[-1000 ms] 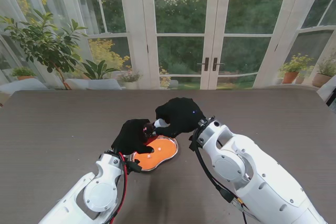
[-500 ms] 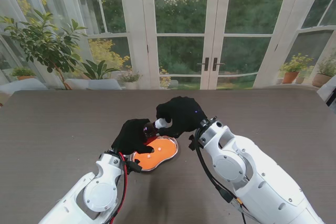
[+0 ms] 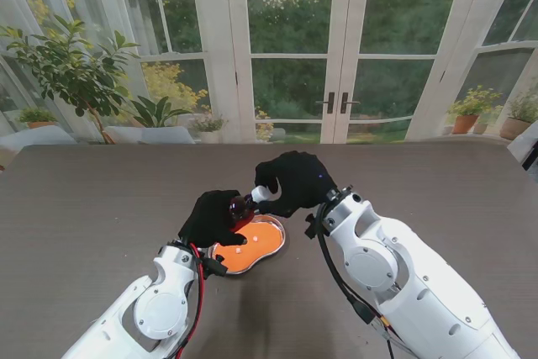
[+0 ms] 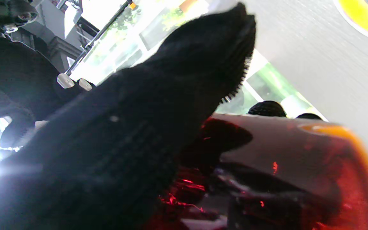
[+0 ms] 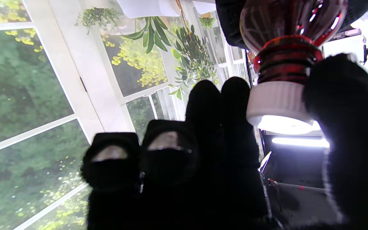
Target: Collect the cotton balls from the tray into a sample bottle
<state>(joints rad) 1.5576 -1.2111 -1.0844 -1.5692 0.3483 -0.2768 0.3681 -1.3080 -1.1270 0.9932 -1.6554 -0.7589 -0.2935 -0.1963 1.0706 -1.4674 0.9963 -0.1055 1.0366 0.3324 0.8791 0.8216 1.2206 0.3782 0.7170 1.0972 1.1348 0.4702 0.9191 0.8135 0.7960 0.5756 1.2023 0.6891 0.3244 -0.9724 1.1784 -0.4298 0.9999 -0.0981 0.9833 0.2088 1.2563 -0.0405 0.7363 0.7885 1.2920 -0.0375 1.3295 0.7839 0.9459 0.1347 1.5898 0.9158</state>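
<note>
The left hand [image 3: 214, 216] gripped the bottle [image 3: 241, 205] over the tray [image 3: 267, 245] while the right hand [image 3: 294, 181] apparently pinched its cap [image 5: 278, 107].

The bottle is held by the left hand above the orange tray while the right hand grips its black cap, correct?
Not quite. The cap is white, not black, as the right wrist view shows. The rest holds: the left hand holds the bottle above the orange tray and the right hand grips the cap.

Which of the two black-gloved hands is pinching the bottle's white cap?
The right hand pinches the white cap; the left hand grips the dark red bottle itself.
</note>
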